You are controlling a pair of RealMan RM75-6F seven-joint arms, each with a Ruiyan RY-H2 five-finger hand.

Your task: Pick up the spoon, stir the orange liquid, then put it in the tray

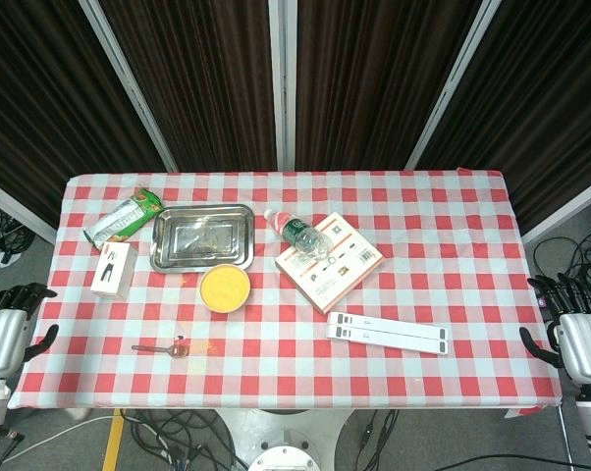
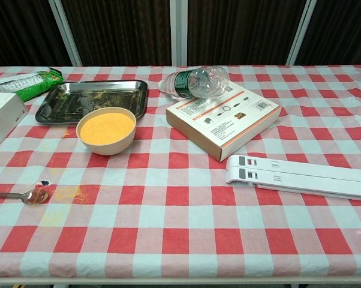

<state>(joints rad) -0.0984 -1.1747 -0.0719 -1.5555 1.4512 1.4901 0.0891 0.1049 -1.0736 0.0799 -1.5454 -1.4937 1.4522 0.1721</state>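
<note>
From the head view, the spoon [image 1: 161, 346] lies near the table's [image 1: 453, 211] front left corner, in front of the bowl of orange liquid [image 1: 225, 287], with the metal tray [image 1: 202, 236] behind the bowl; the left hand [image 1: 9, 329] and right hand [image 1: 573, 329] hang off the side edges, fingers spread, holding nothing. In the chest view, the spoon [image 2: 26, 195] rests by the left edge with orange spill beside it, apart from the bowl [image 2: 106, 129] and tray [image 2: 93, 100].

Glossy metal tray [image 2: 138, 96], checked cloth tablecloth [image 2: 186, 228]
</note>
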